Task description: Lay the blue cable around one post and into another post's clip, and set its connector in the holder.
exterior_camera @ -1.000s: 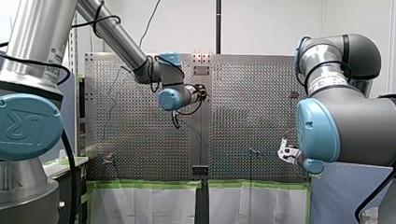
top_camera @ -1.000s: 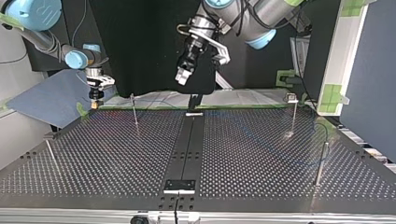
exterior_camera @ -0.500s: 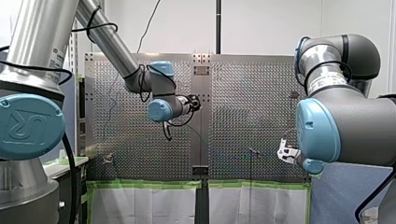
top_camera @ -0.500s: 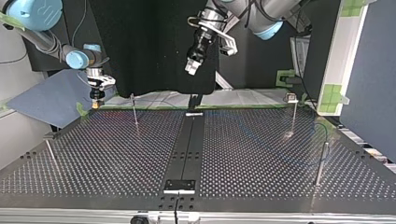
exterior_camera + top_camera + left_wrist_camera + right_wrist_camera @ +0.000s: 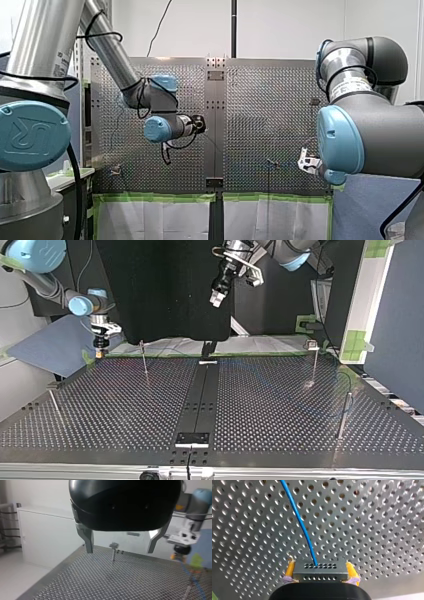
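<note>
In the right wrist view my right gripper [image 5: 321, 576] is shut on a grey connector block [image 5: 320, 570], clamped between its yellow pads [image 5: 290, 569]. The blue cable [image 5: 299, 522] leaves the block and runs away over the perforated table. In the top view this gripper [image 5: 100, 343] hangs over the table's far left corner, beside a thin post [image 5: 144, 358]. My left gripper [image 5: 121, 550] is open and holds nothing. It is lifted high above the table's middle [image 5: 217, 296], with a clip-topped post [image 5: 114, 546] ahead of it.
More posts stand at the top view's right [image 5: 314, 362], near right [image 5: 344, 412] and near left [image 5: 54, 403]. A black strip [image 5: 200, 395] runs down the table's middle with small plates at its far [image 5: 208, 361] and near [image 5: 192, 439] ends. A white cabinet [image 5: 47, 540] stands beyond the table's edge.
My left arm has lifted and drawn back, its gripper moving up and to the right in the top view. My right gripper has hardly moved, still shut on the connector.
</note>
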`<act>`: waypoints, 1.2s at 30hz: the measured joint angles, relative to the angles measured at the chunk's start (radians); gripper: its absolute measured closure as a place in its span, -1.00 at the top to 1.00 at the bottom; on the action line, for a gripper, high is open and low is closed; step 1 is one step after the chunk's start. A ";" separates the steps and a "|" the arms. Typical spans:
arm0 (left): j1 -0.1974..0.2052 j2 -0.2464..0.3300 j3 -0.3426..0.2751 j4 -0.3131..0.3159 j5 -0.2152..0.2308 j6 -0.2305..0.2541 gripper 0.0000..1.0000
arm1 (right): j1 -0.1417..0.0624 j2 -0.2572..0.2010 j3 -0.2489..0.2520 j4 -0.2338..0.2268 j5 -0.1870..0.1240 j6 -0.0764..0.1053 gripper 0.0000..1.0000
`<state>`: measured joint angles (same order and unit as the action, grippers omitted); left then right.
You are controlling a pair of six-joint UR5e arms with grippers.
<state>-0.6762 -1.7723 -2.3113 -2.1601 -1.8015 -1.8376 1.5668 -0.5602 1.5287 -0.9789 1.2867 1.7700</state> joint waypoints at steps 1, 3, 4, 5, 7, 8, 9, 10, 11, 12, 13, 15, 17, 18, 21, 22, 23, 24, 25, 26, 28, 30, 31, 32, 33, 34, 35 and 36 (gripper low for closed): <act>0.001 0.000 -0.009 0.000 0.000 0.000 1.00 | -0.001 -0.002 -0.003 0.008 0.009 -0.006 -1.00; 0.004 0.000 -0.030 0.001 0.000 0.000 1.00 | -0.002 -0.008 -0.005 0.020 0.019 -0.014 -1.00; 0.005 0.000 -0.039 0.001 0.000 0.000 1.00 | -0.002 -0.014 -0.006 0.027 0.023 -0.016 -1.00; 0.007 0.000 -0.048 0.001 0.000 0.001 1.00 | -0.002 -0.019 -0.007 0.031 0.025 -0.017 -1.00; 0.009 0.000 -0.067 0.001 0.001 0.001 1.00 | 0.000 -0.034 -0.007 0.041 0.028 -0.018 -1.00; 0.010 0.000 -0.074 0.001 0.001 0.001 1.00 | 0.002 -0.040 -0.007 0.046 0.029 -0.018 -1.00; 0.010 0.000 -0.084 0.002 0.001 0.001 1.00 | 0.004 -0.046 -0.007 0.050 0.029 -0.018 -1.00; 0.011 0.000 -0.091 0.002 0.001 0.001 1.00 | 0.007 -0.055 -0.007 0.056 0.029 -0.018 -1.00; 0.011 0.000 -0.099 0.003 0.001 0.001 1.00 | 0.009 -0.063 -0.007 0.060 0.029 -0.017 -1.00; 0.012 0.000 -0.109 0.003 0.001 0.001 1.00 | 0.012 -0.070 -0.007 0.063 0.028 -0.017 -1.00; 0.012 0.000 -0.117 0.004 0.001 0.001 1.00 | 0.015 -0.080 -0.007 0.067 0.028 -0.015 -1.00; 0.013 0.000 -0.135 0.004 0.001 0.001 1.00 | 0.021 -0.096 -0.008 0.074 0.027 -0.014 -1.00; 0.013 0.000 -0.150 0.004 0.001 0.002 1.00 | 0.029 -0.114 -0.008 0.082 0.027 -0.013 -1.00; 0.013 0.000 -0.158 0.005 0.002 0.002 1.00 | 0.032 -0.122 -0.008 0.085 0.027 -0.012 -1.00; 0.014 0.000 -0.169 0.005 0.002 0.002 1.00 | 0.045 -0.149 -0.008 0.091 0.026 -0.012 -1.00; 0.014 0.000 -0.171 0.005 0.003 0.002 1.00 | 0.050 -0.160 -0.008 0.092 0.026 -0.012 -1.00; 0.014 0.000 -0.171 0.005 0.003 0.002 1.00 | 0.054 -0.168 -0.008 0.093 0.026 -0.012 -1.00; 0.014 0.000 -0.172 0.005 0.003 0.002 1.00 | 0.058 -0.177 -0.008 0.094 0.026 -0.012 -1.00; 0.014 0.000 -0.172 0.005 0.003 0.002 1.00 | 0.064 -0.188 -0.008 0.095 0.025 -0.012 -1.00; 0.015 0.000 -0.173 0.005 0.003 0.002 1.00 | 0.068 -0.196 -0.008 0.097 0.025 -0.012 -1.00; 0.016 0.000 -0.173 0.005 0.003 0.002 1.00 | 0.077 -0.217 -0.008 0.100 0.025 -0.013 -1.00; 0.016 0.000 -0.173 0.005 0.003 0.002 1.00 | 0.084 -0.233 -0.008 0.106 0.026 -0.014 -1.00; 0.016 0.000 -0.173 0.005 0.003 0.002 1.00 | 0.090 -0.244 -0.008 0.112 0.028 -0.015 -1.00; 0.016 0.000 -0.173 0.005 0.003 0.002 1.00 | 0.093 -0.252 -0.008 0.117 0.029 -0.015 -1.00; 0.016 0.000 -0.173 0.005 0.003 0.002 1.00 | 0.097 -0.259 -0.008 0.121 0.029 -0.016 -1.00; 0.016 0.000 -0.173 0.005 0.003 0.002 1.00 | 0.101 -0.265 -0.008 0.127 0.031 -0.018 -1.00; 0.016 0.000 -0.173 0.005 0.003 0.002 1.00 | 0.104 -0.268 -0.008 0.131 0.033 -0.019 -1.00; 0.016 0.000 -0.173 0.005 0.003 0.002 1.00 | 0.107 -0.271 -0.008 0.136 0.036 -0.020 -1.00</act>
<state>-0.6600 -1.7722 -2.4845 -2.1554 -1.7985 -1.8361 1.6740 -0.8307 1.5208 -0.8429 1.3226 1.7502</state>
